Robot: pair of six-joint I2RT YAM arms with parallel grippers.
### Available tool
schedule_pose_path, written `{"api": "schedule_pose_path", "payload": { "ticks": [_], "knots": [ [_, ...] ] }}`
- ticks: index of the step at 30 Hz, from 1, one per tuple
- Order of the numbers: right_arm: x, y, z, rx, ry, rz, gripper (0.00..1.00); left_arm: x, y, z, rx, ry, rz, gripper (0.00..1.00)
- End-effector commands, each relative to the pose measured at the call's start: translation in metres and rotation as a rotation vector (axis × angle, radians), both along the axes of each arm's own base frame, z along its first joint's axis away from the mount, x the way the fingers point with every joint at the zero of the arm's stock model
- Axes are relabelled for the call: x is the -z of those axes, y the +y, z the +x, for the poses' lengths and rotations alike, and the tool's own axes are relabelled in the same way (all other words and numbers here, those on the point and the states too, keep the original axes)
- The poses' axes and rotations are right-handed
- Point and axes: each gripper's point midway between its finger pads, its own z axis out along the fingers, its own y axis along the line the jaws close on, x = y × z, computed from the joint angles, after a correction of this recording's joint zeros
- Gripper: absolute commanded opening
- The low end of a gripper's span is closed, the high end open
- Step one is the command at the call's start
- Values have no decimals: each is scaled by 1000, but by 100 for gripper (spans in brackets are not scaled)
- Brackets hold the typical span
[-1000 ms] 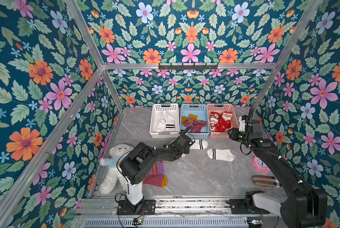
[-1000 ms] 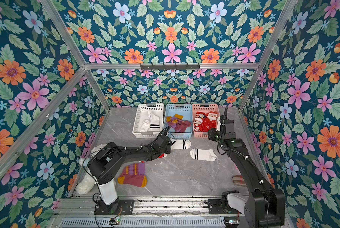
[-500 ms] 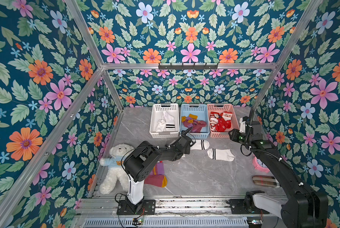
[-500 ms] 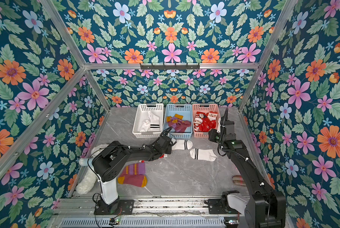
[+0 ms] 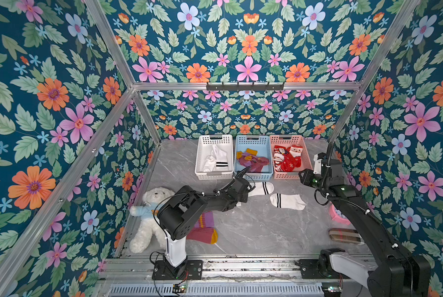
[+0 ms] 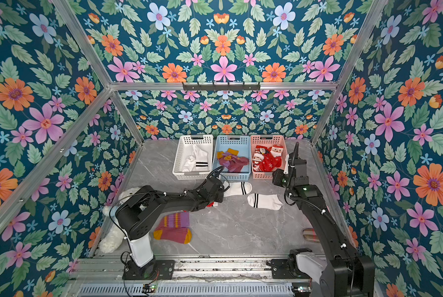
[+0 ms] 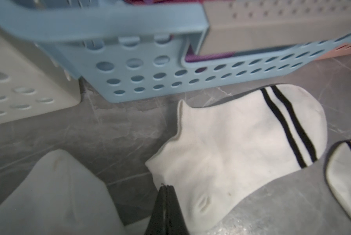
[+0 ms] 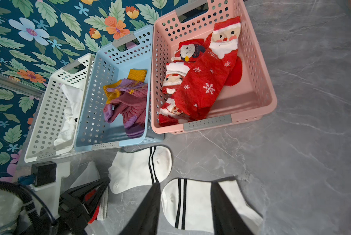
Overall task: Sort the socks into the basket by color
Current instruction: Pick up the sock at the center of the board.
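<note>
The left gripper (image 7: 166,188) was pressed fully together at the heel edge of a white striped sock (image 7: 242,146), which lay on the bench (image 7: 89,132) just beside the blue basket (image 7: 150,81). The right gripper (image 8: 185,185) hung partly open and empty above a second striped sock (image 8: 193,205).

Floral walls (image 5: 241,46) — grey marble floor (image 5: 256,228)

Grey marble tabletop (image 5: 254,226) holds white basket (image 5: 214,177), blue basket (image 5: 252,177), pink basket (image 5: 284,176), white socks (image 5: 287,201), maroon sock (image 5: 202,234), teddy bear (image 5: 148,226).
</note>
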Motion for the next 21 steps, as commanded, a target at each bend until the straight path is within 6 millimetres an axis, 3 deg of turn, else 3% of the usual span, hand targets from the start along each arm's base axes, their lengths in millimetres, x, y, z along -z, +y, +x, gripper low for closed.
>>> {"api": "schedule_pose_path", "payload": {
  "ticks": [1, 4, 8, 9, 21],
  "knots": [
    [-1, -4, -2, 16, -6, -12, 43, -9, -5, 1, 23, -29, -13, 0],
    [-3, -4, -3, 16, -10, -12, 43, -13, -2, 2, 15, -43, -15, 3],
    [-4, -4, -3, 17, -14, -13, 44, -14, -3, 5, 13, -50, -10, 27],
    [-4, -4, -4, 17, -12, -12, 44, -13, -3, 5, 12, -50, -8, 29],
    [-2, -6, -6, 26, -7, -21, 44, -2, -15, 14, 20, -44, -7, 35]
  ]
}}
